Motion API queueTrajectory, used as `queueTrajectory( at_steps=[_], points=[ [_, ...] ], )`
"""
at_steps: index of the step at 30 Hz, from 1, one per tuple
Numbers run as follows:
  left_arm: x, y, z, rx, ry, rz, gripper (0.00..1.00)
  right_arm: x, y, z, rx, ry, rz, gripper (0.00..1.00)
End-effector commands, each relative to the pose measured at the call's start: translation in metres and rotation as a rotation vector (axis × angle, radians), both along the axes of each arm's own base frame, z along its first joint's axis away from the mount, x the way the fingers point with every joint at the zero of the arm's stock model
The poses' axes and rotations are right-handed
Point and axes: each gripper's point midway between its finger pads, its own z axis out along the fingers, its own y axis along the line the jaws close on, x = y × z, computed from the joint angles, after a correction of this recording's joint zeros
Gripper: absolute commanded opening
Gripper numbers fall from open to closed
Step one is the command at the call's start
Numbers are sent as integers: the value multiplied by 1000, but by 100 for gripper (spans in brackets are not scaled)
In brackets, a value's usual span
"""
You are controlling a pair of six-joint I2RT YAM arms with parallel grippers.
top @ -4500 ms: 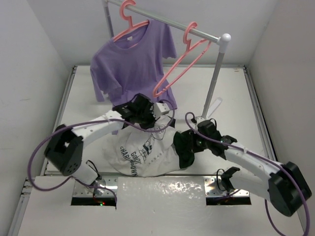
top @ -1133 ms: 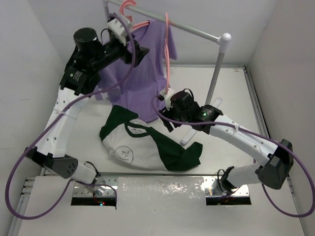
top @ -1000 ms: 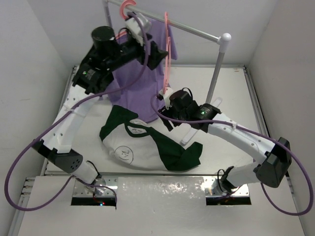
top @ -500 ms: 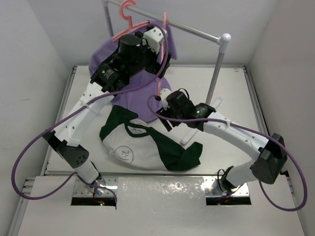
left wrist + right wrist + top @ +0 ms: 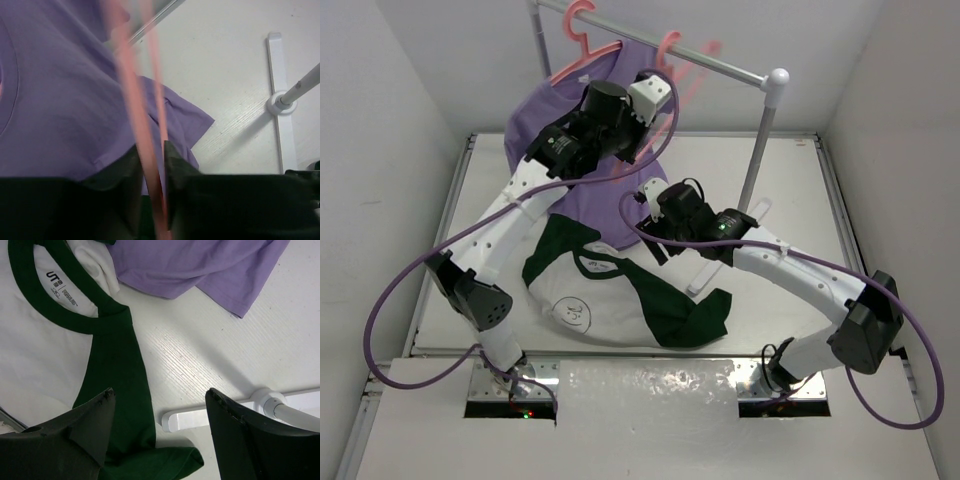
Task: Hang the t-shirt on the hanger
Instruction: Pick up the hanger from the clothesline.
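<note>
The t-shirt [image 5: 620, 295], white with dark green sleeves and collar, lies crumpled on the table; the right wrist view shows its collar and a green sleeve [image 5: 117, 375]. The hanger [image 5: 692, 58], thin and pink, hangs blurred at the rail. In the left wrist view its two bars [image 5: 132, 100] run between my left gripper's fingers. My left gripper [image 5: 658, 118] [image 5: 152, 175] is raised in front of the purple shirt and shut on the hanger. My right gripper [image 5: 658, 218] [image 5: 160, 392] hovers open over the sleeve's edge, holding nothing.
A purple t-shirt [image 5: 535, 130] [image 5: 60, 100] [image 5: 200, 265] hangs from a second pink hanger [image 5: 582, 40] on the rail [image 5: 740, 72]. The rail's post [image 5: 760, 150] stands on a white foot [image 5: 200, 415] [image 5: 277, 100] right of the shirts. Walls close in on both sides.
My left gripper has shut on the hanger and risen toward the rail. The hanger has swung and now shows blurred. The right arm has risen and its gripper has opened.
</note>
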Motion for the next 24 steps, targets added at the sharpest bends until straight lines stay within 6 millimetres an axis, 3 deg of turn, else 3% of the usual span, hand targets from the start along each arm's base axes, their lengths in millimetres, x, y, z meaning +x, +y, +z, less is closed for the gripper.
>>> queueTrajectory(
  at_steps=[1, 3, 8, 11, 12, 14, 15, 17, 18, 22, 24],
  points=[
    [-2, 10, 44, -58, -93, 44, 11, 9, 8, 24, 57, -63, -2, 71],
    [2, 17, 52, -67, -120, 92, 0, 8, 7, 26, 60, -64, -3, 71],
    [5, 34, 88, -95, -237, 139, 0, -3, 6, 34, 69, -57, 60, 71],
    [5, 55, 100, -106, -261, 173, 0, -17, 6, 44, 93, -59, 135, 72],
    [0, 64, 107, -120, -274, 186, 0, -21, 5, 45, 95, -59, 149, 72],
    [-1, 76, 102, -117, -263, 191, 0, -29, 1, 50, 104, -62, 180, 72],
    [-10, 82, 114, -144, -292, 181, 0, -32, 0, 52, 106, -60, 193, 72],
    [-16, 81, 107, -148, -284, 119, 0, -39, -3, 52, 106, -54, 207, 72],
    [-26, 83, 119, -175, -320, 90, 0, -39, -4, 52, 106, -54, 207, 72],
    [-39, 73, 93, -161, -259, -37, 0, -47, 0, 53, 100, -57, 302, 72],
    [-46, 83, 74, -106, -228, -72, 0, -55, 4, 57, 116, -46, 355, 72]
  ],
)
